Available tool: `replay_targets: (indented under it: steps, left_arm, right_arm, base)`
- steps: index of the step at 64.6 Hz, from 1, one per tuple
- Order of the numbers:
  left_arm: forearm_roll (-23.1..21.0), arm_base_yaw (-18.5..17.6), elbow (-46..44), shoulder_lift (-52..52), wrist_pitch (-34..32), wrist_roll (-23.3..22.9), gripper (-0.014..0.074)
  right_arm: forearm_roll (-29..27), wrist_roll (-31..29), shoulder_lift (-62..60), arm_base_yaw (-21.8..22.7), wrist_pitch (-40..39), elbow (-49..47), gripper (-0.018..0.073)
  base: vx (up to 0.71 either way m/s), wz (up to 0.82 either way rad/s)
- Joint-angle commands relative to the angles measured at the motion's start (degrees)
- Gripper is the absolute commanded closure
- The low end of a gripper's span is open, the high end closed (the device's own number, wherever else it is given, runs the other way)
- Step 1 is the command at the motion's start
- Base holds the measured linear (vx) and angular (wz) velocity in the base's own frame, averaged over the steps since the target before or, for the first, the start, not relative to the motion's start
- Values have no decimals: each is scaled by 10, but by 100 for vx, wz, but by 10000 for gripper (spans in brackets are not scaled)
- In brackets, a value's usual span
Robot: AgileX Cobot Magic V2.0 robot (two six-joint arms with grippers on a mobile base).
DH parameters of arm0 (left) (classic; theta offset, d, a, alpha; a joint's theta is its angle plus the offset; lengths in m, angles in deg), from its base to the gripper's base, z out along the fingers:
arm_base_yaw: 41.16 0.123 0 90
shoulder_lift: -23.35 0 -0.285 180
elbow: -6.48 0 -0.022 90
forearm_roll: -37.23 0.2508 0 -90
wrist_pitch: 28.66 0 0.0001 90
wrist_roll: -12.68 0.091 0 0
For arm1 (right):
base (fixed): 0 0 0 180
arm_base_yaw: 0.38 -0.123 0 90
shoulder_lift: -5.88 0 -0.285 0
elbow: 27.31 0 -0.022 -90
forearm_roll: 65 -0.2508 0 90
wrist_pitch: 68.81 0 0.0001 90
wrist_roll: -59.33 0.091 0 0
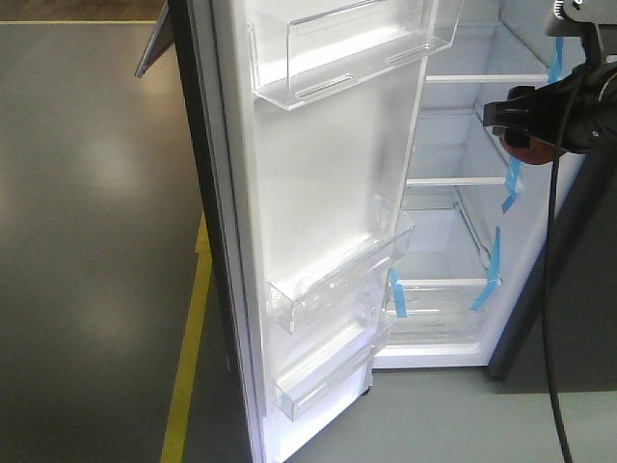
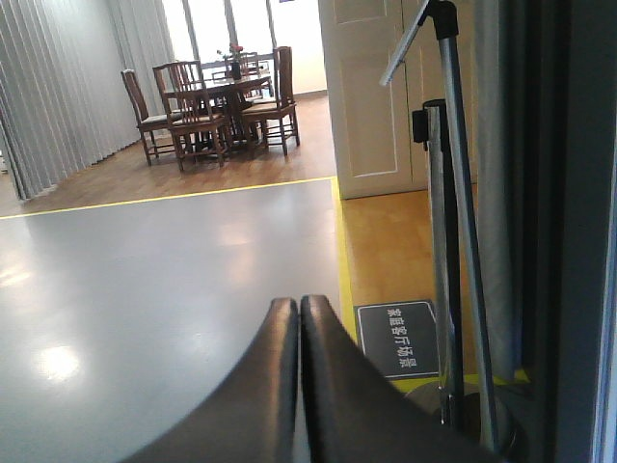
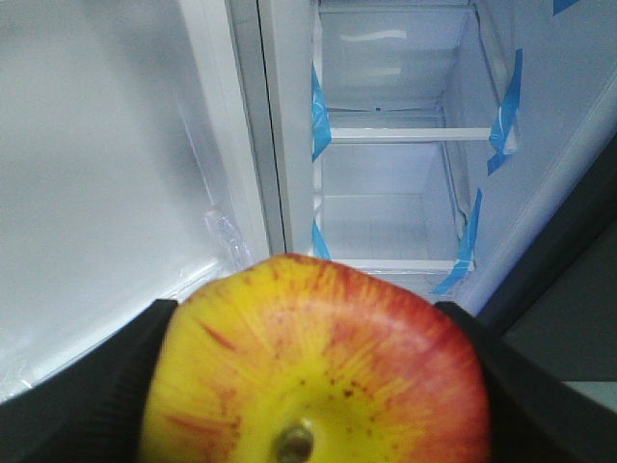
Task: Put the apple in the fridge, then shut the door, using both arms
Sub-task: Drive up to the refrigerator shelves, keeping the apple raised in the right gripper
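Red-and-yellow streaked round apple (image 3: 318, 376) pinched in black right pincer (image 3: 313, 386), one ribbed black finger (image 3: 92, 386) against each flank; stem dimple turned toward the wrist camera. Held in the air before the open tall dark grey fridge (image 1: 453, 145) with white interior; touching no shelf. From front view: right pincer (image 1: 525, 121) at right edge of picture, level with the middle white shelves; sliver of red apple (image 1: 532, 151) showing just beneath it.

Tall fridge door (image 1: 318, 193) swung wide open, white inner face toward the front camera; clear plastic shelf bins (image 1: 337, 58) fixed along it at top, lower middle and bottom. Strips of blue tape (image 1: 492, 270) on inner walls and shelf edges.

Black left pincer (image 2: 299, 313) pressed together, fingertips touching, nothing between; aimed across glossy grey floor (image 2: 145, 289). To its right in left wrist view: shiny chrome stanchion poles (image 2: 448, 241); dark floor sign with white characters (image 2: 397, 338) at their foot; yellow floor line (image 2: 340, 251) bordering the grey. Far back: brown wooden dining table with chairs (image 2: 212, 96).
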Motion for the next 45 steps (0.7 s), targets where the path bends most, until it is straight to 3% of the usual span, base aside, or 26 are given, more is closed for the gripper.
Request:
replay_targets:
  steps: [1, 45]
  left_arm:
    - [-1, 1, 16, 9, -40, -5, 601]
    - [-1, 1, 16, 9, -40, -5, 601]
  right_arm:
    - [7, -6, -23, 3, -40, -17, 567]
    - [7, -6, -23, 3, -40, -17, 567]
  base:
    - [9, -2]
    - [8, -1]
